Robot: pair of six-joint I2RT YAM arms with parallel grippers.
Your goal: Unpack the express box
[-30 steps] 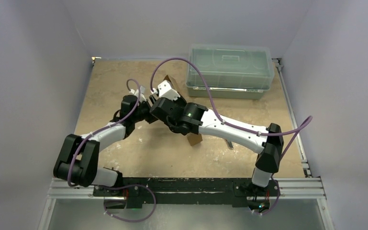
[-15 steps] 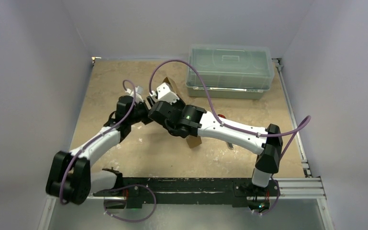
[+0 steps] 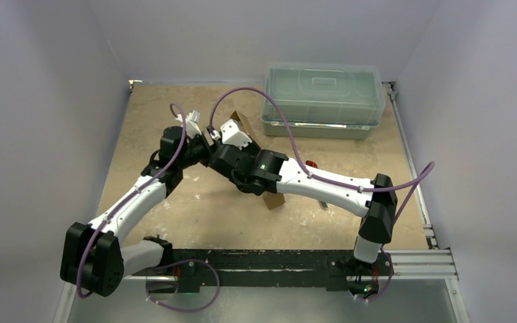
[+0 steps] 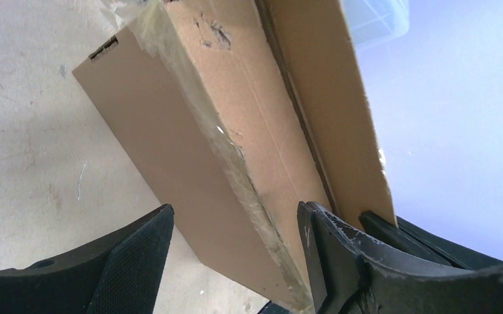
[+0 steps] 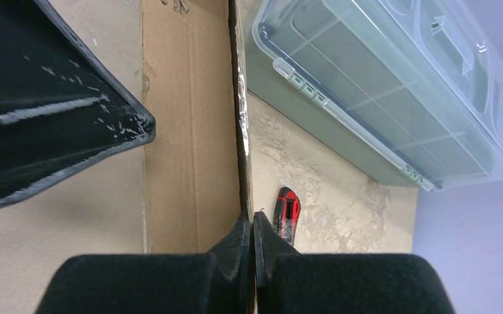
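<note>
The express box (image 4: 235, 118), brown cardboard with taped edges, stands tilted on the table. In the top view the arms cover most of it, leaving its raised flap (image 3: 245, 124) and a near corner (image 3: 273, 200) in sight. My left gripper (image 4: 235, 216) is open, its fingers (image 4: 137, 261) astride the box's lower side wall; the left pad stands clear of the cardboard. My right gripper (image 5: 252, 226) is shut on the thin edge of the flap (image 5: 241, 118), which runs straight away from the jaws.
A translucent grey-green lidded plastic bin (image 3: 323, 97) sits at the back right, close behind the box. A red and black utility knife (image 5: 287, 212) lies on the table just right of the flap, also visible from above (image 3: 310, 163). Side walls enclose the table.
My left gripper has risen, and its jaws have widened around the box wall. The right gripper keeps its hold on the flap and has stayed in place.
</note>
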